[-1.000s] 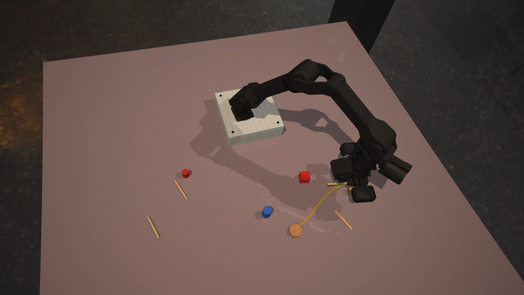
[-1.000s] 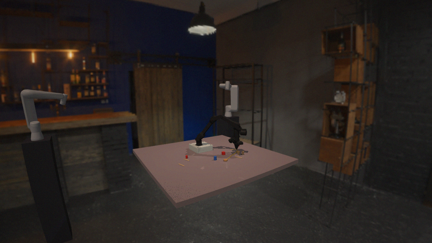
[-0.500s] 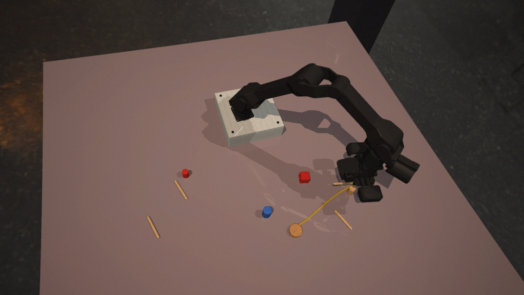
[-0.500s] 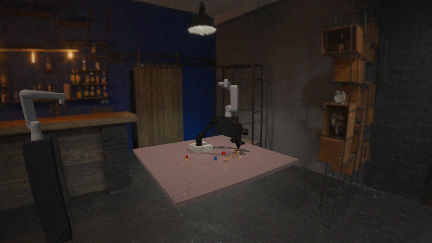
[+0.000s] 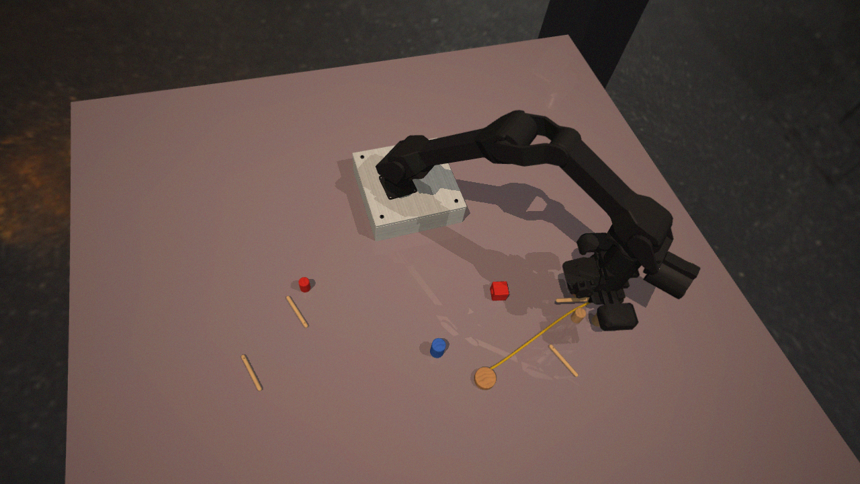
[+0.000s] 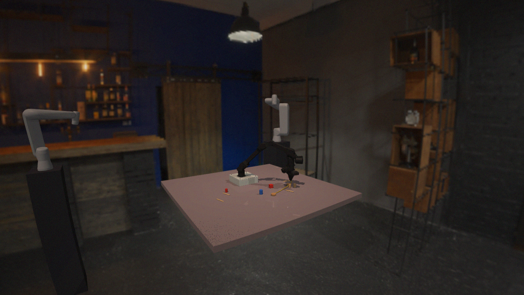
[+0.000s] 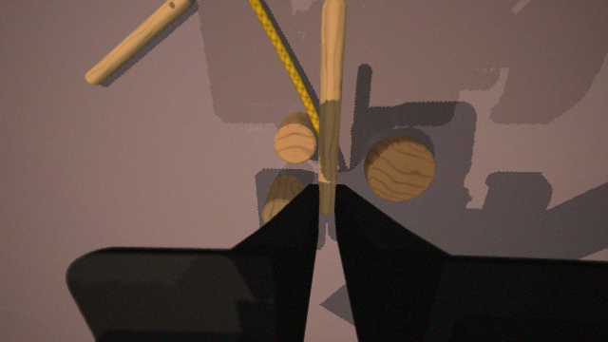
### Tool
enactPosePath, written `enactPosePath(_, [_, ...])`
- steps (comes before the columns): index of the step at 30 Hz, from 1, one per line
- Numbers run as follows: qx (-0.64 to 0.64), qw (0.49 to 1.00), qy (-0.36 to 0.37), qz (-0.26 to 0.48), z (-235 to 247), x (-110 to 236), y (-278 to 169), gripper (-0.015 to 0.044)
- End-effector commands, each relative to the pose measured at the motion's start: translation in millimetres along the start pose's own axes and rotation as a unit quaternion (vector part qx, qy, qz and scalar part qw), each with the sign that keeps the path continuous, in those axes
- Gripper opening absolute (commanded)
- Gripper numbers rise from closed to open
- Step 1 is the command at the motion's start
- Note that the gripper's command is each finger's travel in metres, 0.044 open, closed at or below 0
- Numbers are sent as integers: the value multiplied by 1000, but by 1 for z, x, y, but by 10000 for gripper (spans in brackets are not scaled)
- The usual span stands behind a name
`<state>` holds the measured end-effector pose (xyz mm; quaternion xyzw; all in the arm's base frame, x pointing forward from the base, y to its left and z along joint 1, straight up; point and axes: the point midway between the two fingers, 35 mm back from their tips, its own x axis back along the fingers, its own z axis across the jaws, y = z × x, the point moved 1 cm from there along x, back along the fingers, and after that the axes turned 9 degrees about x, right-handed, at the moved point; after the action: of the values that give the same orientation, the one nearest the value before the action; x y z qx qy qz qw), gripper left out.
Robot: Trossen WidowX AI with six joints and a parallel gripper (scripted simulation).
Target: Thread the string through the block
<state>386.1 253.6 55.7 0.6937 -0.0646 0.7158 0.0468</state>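
My gripper is shut on the wooden stick near its string end. The stick points away from the fingers, above the table. The yellow string runs nearly straight from it to the round wooden button. Below the gripper stand a small wooden cylinder, a wider round wooden piece and another cylinder partly behind a finger. I cannot make out a block with a hole; the arm may hide it.
Loose sticks lie on the table. A red cube, a blue cylinder and a red cylinder are there. The arm's pale base is behind them.
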Motion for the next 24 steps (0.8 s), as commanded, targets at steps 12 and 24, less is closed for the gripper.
enactPosePath(12, [0, 1000, 1, 6, -4, -3, -8, 0])
enactPosePath(24, [0, 1000, 1, 6, -14, -13, -5, 0])
